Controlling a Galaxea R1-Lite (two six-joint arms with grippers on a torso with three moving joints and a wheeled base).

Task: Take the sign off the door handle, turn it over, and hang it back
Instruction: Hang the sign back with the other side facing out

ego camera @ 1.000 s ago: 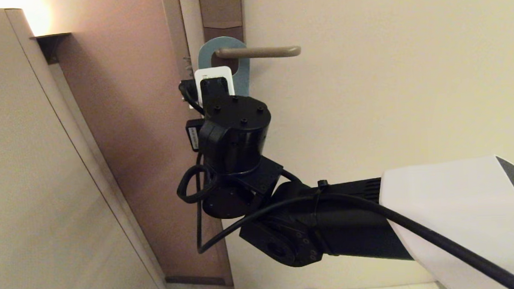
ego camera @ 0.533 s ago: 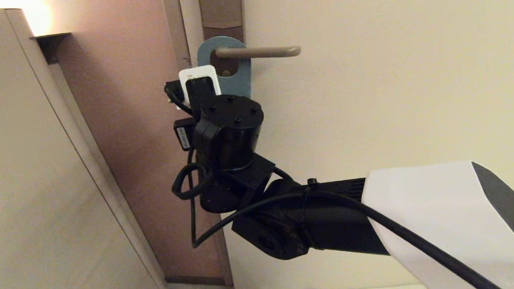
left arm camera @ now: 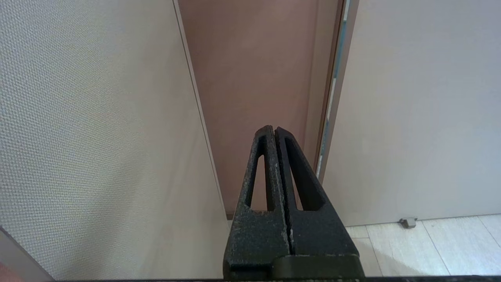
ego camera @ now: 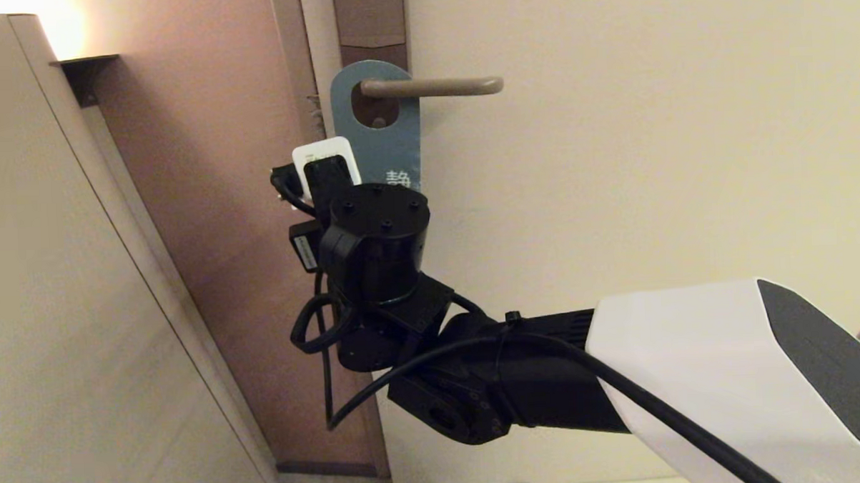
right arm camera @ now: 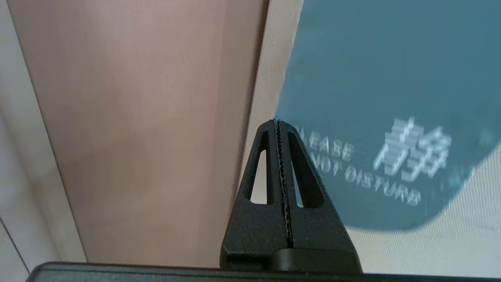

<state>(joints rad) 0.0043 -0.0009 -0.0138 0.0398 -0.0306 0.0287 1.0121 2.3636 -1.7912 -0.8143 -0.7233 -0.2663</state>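
The sign (ego camera: 389, 146) hangs by its oval hole on the door handle (ego camera: 439, 87), teal side out, flat against the cream door. In the right wrist view the sign (right arm camera: 372, 78) shows white "DO NOT DISTURB" lettering. My right gripper (right arm camera: 277, 122) is shut with nothing in it, its tip just off the sign's lower edge on the door-frame side. In the head view the right wrist (ego camera: 377, 250) sits below the sign and hides the fingers. My left gripper (left arm camera: 273, 129) is shut and empty, parked low, facing the door frame.
A brown backplate (ego camera: 368, 15) rises above the handle. The brown door-frame recess (ego camera: 221, 206) and a pale wall panel (ego camera: 59, 283) stand to the left. A small door stop (left arm camera: 408, 222) sits on the tiled floor (left arm camera: 430, 250).
My right wrist has dropped lower and a little left, away from the handle. More of the sign's teal face now shows above it. The left arm has not moved.
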